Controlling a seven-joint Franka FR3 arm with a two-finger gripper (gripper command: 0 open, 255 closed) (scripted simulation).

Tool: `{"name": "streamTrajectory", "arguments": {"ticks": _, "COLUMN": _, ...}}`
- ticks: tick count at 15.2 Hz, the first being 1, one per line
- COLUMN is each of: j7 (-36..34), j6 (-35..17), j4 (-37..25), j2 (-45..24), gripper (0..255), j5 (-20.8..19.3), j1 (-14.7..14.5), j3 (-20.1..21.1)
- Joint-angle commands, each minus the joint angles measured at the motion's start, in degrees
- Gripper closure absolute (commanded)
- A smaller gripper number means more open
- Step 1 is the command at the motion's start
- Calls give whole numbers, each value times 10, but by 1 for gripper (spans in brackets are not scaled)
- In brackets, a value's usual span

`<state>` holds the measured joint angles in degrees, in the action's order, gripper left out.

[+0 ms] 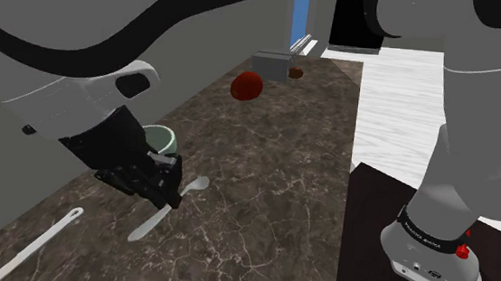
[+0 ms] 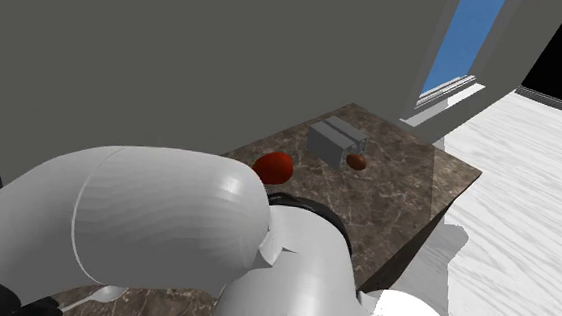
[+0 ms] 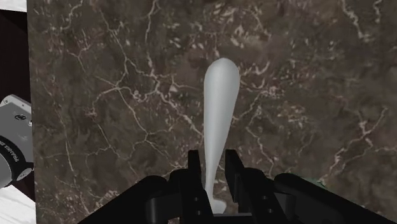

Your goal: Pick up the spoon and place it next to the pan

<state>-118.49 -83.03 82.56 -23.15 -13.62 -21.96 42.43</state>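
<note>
1. Your pincer (image 1: 169,195) (image 3: 214,167) is down at the dark marble worktop (image 1: 272,191). Its two black fingers (image 3: 197,181) stand open on either side of the pale grey spoon (image 3: 220,102) (image 1: 143,229), around its narrow part.
2. The spoon's longer, widening end stretches out ahead of the fingertips. It rests on the worktop.
3. Just behind the pincer stands a pale green cup (image 1: 161,138).
4. Near the pincer, past the spoon's wide end, lies a long white utensil (image 1: 42,243).
5. Well beyond the pincer sit a red round thing (image 1: 246,86), a grey box (image 1: 275,62) and a small brown thing (image 1: 296,72).
6. The arm's black base ring (image 1: 423,236) carries white lettering, too small to read.
</note>
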Motion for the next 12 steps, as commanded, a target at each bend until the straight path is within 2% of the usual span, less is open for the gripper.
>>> {"name": "streamTrajectory", "arguments": {"ticks": 1, "j7": -2, "j6": -15, "j4": 15, "j2": -1, "gripper": 255, "j5": -1, "j1": 2, "j3": -1}}
{"name": "streamTrajectory", "arguments": {"ticks": 12, "j7": -9, "j6": -94, "j4": 86, "j2": -13, "gripper": 255, "j5": -10, "j1": 8, "j3": -6}}
